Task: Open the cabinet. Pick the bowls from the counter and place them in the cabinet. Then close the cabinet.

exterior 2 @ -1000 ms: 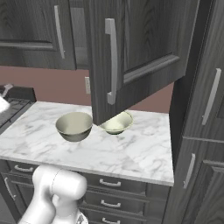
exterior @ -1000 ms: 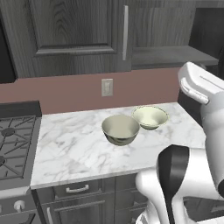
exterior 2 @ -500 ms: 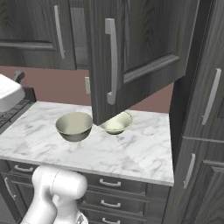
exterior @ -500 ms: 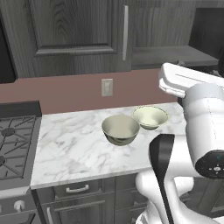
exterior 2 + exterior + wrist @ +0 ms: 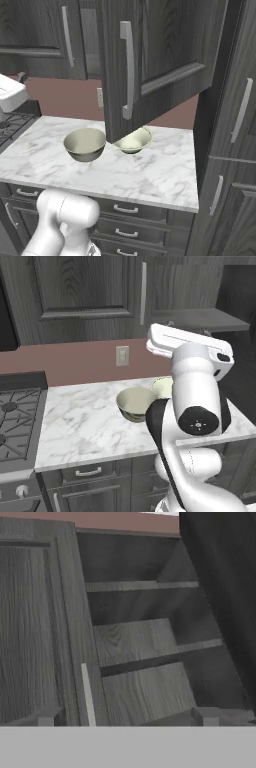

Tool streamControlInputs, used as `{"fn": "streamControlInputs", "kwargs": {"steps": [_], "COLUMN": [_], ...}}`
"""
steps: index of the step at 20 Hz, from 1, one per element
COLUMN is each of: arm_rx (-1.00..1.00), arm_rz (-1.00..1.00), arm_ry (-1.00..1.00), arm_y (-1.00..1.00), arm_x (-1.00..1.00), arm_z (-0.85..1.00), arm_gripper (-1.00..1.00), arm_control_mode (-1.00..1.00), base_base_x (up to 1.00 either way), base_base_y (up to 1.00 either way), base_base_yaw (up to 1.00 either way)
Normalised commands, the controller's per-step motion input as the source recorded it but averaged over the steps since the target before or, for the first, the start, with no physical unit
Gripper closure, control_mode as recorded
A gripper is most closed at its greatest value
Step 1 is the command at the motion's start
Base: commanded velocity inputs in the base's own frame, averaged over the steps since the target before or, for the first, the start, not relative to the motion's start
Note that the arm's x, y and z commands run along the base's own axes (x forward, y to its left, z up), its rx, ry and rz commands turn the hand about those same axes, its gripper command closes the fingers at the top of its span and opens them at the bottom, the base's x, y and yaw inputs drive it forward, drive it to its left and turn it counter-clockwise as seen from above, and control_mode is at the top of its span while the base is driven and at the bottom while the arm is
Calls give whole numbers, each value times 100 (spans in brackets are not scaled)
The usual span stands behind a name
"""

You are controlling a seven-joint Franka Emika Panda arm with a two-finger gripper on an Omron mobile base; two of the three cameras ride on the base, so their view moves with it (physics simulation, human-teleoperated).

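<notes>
Step in hand, judging by the scene: cabinet [image 5: 150,60] right door swung open, bowls not yet picked, so the move is from the opened right door to opening the left one. Claw [image 5: 125,716] spread wide, nothing btwn the tips, aimed into the open cabinet w/ grey shelf [image 5: 150,639] straight ahead and the shut left door's silver bar handle [image 5: 88,694] just by its left tip. Next calls for bringing the claw to the shut left door's handle to open it. Deeper bowl [image 5: 134,402] and shallower bowl [image 5: 132,140] sit close together under the open door; pale cream-green inside, greyish outside, both upright and empty. Rim grab on the deep one looks easiest.
</notes>
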Motion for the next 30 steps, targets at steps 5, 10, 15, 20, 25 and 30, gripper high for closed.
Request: {"fn": "streamControlInputs", "kwargs": {"steps": [5,10,15,20,25,30], "arm_rx": [0,0,0,0,-1,-2], "arm_rz": [3,0,0,0,10,21], "arm_ry": [0,2,10,11,1,0], "arm_y": [0,0,0,0,-1,-2], "arm_x": [81,61,51,47,20,0], "arm_z": [0,0,0,0,0,0], "arm_gripper": [-100,-100,-100,-100,-100,-100], "arm_control_mode": [-100,-100,-100,-100,-100,-100], "base_base_x": [0,0,0,0,0,0], "base_base_y": [0,0,0,0,0,0], "base_base_yaw": [0,0,0,0,0,0]}}
